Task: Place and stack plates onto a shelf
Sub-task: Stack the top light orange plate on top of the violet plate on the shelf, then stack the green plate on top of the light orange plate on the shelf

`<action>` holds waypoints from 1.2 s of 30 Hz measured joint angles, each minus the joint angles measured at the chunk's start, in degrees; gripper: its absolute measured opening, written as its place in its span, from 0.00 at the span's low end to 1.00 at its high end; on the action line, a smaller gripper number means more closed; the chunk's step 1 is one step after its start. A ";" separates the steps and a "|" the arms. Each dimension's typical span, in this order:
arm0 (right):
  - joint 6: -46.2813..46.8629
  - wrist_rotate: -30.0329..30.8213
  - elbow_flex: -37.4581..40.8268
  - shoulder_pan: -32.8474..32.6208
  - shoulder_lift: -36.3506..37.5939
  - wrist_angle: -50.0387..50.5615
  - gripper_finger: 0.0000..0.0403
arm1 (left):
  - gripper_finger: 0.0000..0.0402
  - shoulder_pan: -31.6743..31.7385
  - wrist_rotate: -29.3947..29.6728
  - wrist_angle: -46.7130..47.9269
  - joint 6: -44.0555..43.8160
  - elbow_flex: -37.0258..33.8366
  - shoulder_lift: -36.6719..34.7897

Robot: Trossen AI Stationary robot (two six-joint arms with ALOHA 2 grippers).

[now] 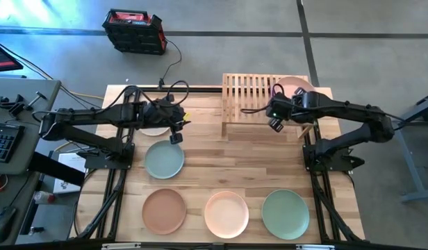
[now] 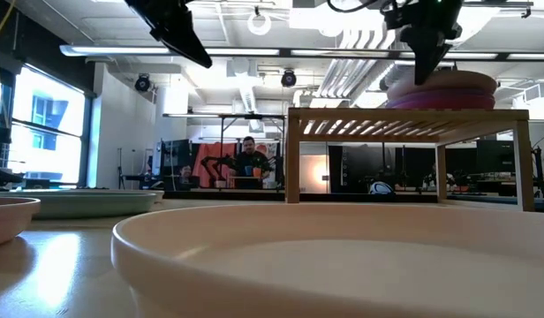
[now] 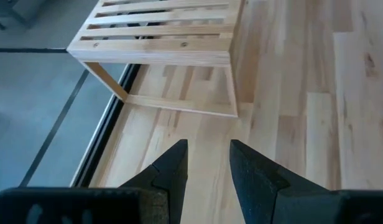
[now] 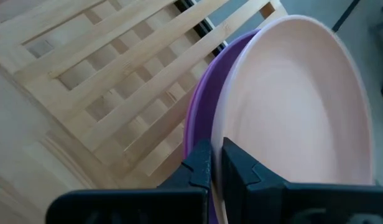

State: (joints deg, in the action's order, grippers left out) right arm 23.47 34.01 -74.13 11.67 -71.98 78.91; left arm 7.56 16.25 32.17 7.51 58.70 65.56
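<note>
My right gripper (image 4: 215, 163) is pinching the pink plate's (image 4: 297, 106) rim over a purple plate (image 4: 201, 118) on the shelf (image 1: 247, 97) (right end). Tilting could send it sliding off. My left gripper (image 3: 207, 167) is hovering, fingers parted, empty.

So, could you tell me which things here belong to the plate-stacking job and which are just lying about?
Job:
- shelf with pink plate on purple plate
- sage plate
- tan plate
- cream plate
- green plate

Lying about:
- red-black case
- keyboard

No text, label, brand, number or sign can be read anywhere.
</note>
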 joint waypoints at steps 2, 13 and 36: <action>-0.57 -0.25 0.00 0.64 0.00 -0.40 0.00 | 0.27 0.50 0.02 -0.01 0.00 0.00 0.00; -3.00 -5.20 0.00 4.19 -0.02 -0.53 0.00 | 0.27 2.29 0.00 -0.86 -1.99 0.00 0.00; -5.12 -5.63 -4.44 4.45 -0.07 -2.03 0.23 | 0.27 2.29 0.00 -0.80 -2.89 0.00 0.00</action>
State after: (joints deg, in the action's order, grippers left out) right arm 18.35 28.38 -78.57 16.12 -72.05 76.88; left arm 9.85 16.25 31.38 4.62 58.70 65.56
